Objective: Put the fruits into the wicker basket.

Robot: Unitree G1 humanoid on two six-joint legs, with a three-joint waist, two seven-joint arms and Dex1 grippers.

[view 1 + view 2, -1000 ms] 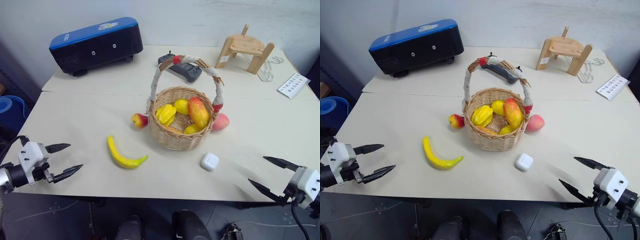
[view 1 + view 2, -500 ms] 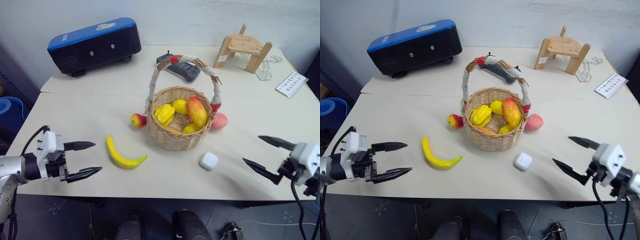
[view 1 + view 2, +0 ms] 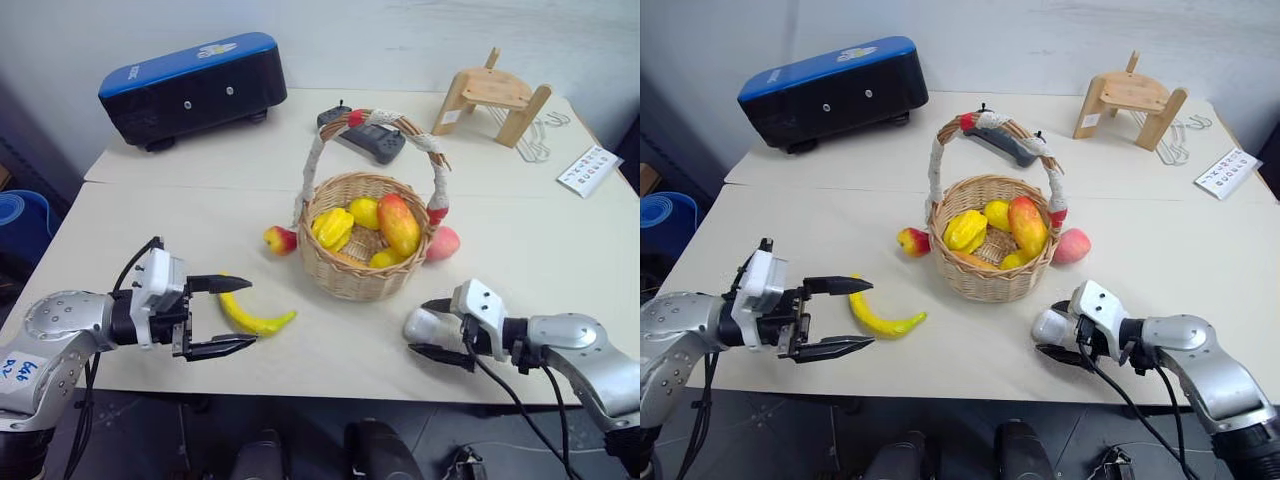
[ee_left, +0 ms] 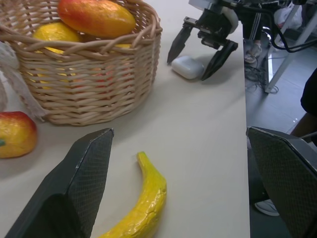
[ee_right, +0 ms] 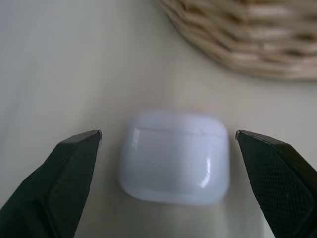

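While both wide open, L gripper (image 3: 222,316) high above table; R gripper (image 3: 432,328) straddles white case (image 5: 176,156).

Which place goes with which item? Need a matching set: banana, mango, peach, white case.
Items:
1. banana
2. mango
3. peach
4. white case

Places:
A. inside the wicker basket
B. between the open right end effector fingers
C. on the table against the basket's right side
D. on the table ahead of the open left end effector

Pairs: 1-D, 2-A, 3-C, 4-B
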